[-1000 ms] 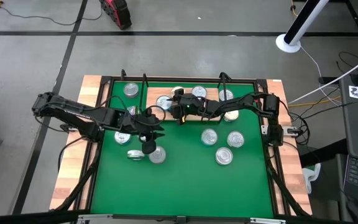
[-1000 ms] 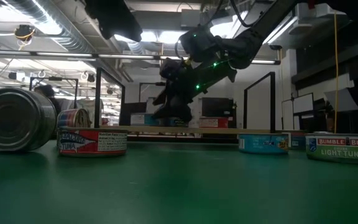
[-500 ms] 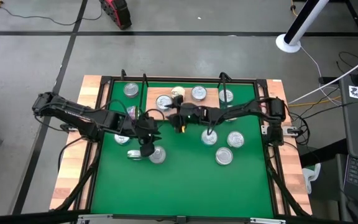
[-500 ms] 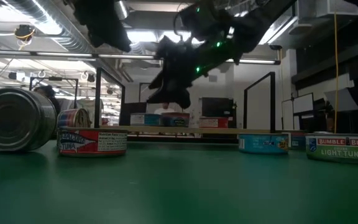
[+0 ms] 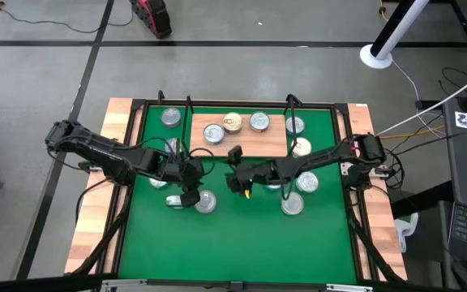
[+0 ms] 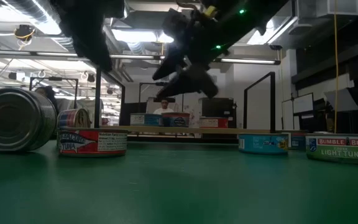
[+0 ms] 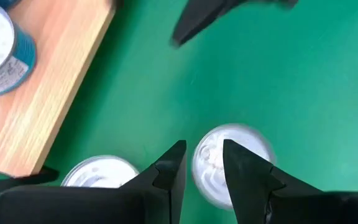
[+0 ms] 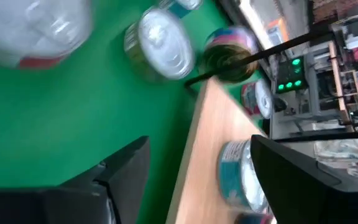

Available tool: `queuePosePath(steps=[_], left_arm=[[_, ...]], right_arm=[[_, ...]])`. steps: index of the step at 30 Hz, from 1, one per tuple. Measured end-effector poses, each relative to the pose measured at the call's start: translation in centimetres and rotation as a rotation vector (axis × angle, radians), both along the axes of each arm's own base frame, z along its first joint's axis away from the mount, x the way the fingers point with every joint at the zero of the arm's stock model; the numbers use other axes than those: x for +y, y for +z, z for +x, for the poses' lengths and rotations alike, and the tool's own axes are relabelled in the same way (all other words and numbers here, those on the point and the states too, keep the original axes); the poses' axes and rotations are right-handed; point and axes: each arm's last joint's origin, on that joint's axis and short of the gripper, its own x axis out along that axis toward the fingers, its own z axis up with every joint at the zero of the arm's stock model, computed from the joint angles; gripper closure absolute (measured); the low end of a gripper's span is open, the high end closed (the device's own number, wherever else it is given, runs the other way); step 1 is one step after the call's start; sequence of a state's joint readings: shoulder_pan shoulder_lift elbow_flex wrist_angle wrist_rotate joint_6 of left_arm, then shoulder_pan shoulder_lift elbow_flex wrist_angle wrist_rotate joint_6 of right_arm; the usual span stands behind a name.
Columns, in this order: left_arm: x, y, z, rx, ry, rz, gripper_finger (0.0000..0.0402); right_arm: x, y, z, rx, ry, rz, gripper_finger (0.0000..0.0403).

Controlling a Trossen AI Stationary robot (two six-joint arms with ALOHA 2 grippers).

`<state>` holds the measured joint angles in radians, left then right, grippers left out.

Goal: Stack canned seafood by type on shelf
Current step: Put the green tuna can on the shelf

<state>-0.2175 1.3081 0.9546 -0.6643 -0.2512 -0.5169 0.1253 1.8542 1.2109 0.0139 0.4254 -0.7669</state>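
Right hand (image 5: 242,180) hangs open and empty just off the shelf (image 5: 276,146), left hand (image 5: 191,182) part-closed, empty above a loose tin (image 5: 205,202); converging arms risk collision.

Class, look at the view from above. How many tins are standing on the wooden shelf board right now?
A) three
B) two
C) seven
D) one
A: three tins sit on the wooden shelf board in the high view: one silver tin, a gold-lidded tin and another silver tin.
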Motion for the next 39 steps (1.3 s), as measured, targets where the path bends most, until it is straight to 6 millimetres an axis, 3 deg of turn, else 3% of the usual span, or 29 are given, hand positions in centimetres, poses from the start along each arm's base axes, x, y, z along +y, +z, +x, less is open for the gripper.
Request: queuePosePath(steps=[10, 22, 29, 39], left_arm=[[0.0, -3.3, 1.1, 0.192, 0.009, 0.042, 0.0302], [1.9, -5.3, 1.7, 0.313, 0.045, 0.08, 0.0302], [2.6, -6.0, 2.0, 0.347, 0.088, 0.024, 0.0302], [2.6, -7.7, 2.5, 0.418, 0.078, 0.027, 0.0302]], right_arm=[[3.2, 2.6, -4.3, 0.178, 0.007, -0.015, 0.0127], [2.5, 7.7, -9.4, 0.163, -0.121, 0.137, 0.0127], [2.1, 8.6, -11.6, 0.215, -0.193, 0.231, 0.0127], [2.3, 8.3, -12.1, 0.274, -0.186, 0.349, 0.0127]])
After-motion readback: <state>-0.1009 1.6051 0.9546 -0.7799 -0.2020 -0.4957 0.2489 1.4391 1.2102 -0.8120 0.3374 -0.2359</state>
